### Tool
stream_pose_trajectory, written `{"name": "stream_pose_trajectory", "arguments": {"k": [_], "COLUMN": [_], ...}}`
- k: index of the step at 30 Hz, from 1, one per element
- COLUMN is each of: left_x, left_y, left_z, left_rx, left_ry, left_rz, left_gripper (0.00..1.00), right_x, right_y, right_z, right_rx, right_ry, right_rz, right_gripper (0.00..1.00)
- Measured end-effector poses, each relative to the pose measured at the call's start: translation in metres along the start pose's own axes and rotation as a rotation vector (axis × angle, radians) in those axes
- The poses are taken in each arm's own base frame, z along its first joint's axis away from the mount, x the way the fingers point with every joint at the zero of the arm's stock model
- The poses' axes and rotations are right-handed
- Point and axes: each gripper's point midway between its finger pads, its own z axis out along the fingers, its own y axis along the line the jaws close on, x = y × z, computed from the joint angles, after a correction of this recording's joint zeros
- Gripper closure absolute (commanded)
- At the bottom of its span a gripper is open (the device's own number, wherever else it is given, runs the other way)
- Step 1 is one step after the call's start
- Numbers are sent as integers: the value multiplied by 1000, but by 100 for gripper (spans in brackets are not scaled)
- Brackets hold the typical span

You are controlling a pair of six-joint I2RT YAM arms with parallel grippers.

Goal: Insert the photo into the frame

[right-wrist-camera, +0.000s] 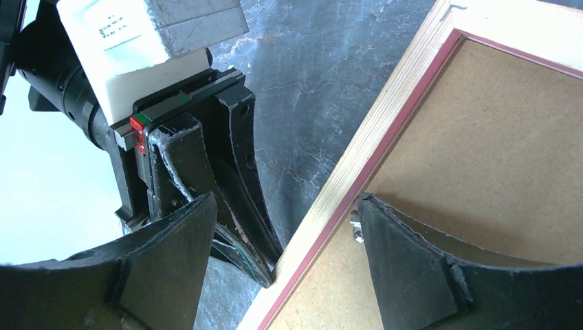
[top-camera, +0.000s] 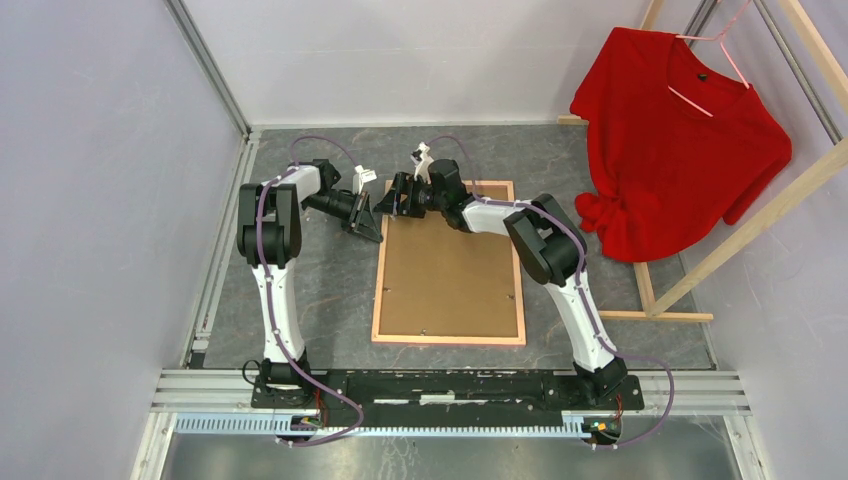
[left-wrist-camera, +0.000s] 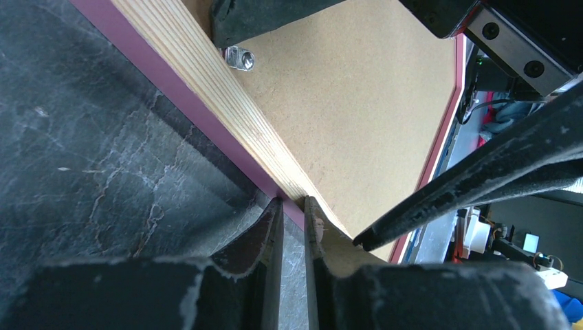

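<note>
Gripping the face-down frame (top-camera: 450, 339) at its upper-left corner with the left hand.
The dark grey table (top-camera: 320, 290) fills the top view, and the frame lies flat at its centre, light wood rim and brown backing board (top-camera: 450, 265) facing up. A red T-shirt (top-camera: 670, 140) hangs on a wooden rack (top-camera: 760, 215) at the upper right. The left hand (top-camera: 366, 228), left of centre, has its fingers pressed nearly together, pinching the frame's left rim. The right hand (top-camera: 400, 195), above centre, is spread wide across the same rim, one finger over the table and the other on the backing beside a small metal clip (left-wrist-camera: 240, 58).
</note>
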Motion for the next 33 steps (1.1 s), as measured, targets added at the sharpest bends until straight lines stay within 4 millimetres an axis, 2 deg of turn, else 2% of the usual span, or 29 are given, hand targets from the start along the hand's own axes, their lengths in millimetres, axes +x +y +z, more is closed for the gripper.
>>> {"name": "stream_pose_trajectory", "arguments": {"k": [14, 20, 33], "left_x": [6, 8, 8], "left_y": [-2, -3, -3], "left_z": [0, 0, -1], "left_rx": [1, 2, -3], "left_ry": [20, 26, 27], "left_rz": [-26, -34, -31], "left_gripper": [79, 79, 80], "right_x": [6, 8, -6], "right_y": [4, 4, -7], "right_z": [2, 1, -7], "right_rx": [-37, -42, 12], "right_ry": [39, 50, 96], "right_rz": [-10, -16, -67], "right_gripper": [22, 17, 16]}}
